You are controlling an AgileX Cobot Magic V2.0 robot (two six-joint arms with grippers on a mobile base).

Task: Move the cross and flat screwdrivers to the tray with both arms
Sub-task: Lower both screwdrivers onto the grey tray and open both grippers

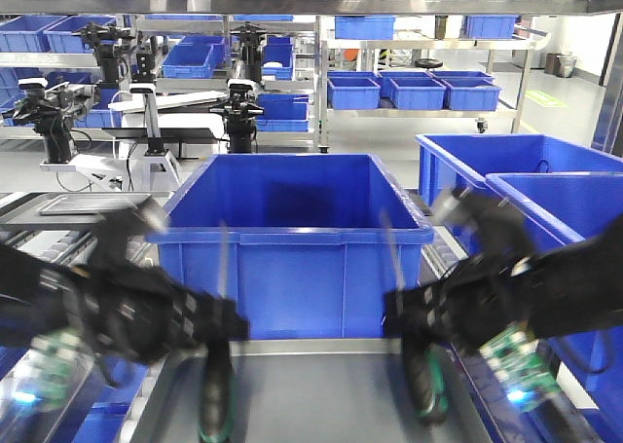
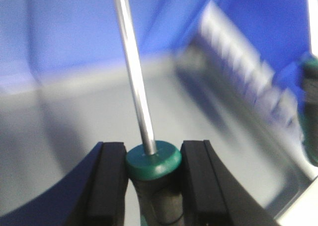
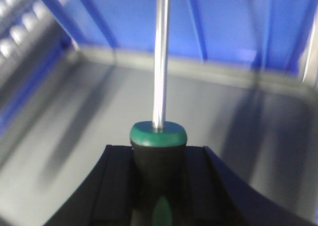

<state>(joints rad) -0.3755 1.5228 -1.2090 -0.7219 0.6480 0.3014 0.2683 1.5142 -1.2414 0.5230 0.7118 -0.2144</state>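
Two tools, left tool (image 2: 153,186) and right tool (image 3: 158,186), each clamped on one screwdriver (image 2: 151,161) (image 3: 158,141), above one grey tray (image 1: 331,385).

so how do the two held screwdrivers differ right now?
The left screwdriver has its shaft leaning to the upper left in the left wrist view; the right screwdriver has its shaft running straight up in the right wrist view. The left hand clamps just under the green collar; the right hand grips lower on the handle. Both are held over the grey tray.
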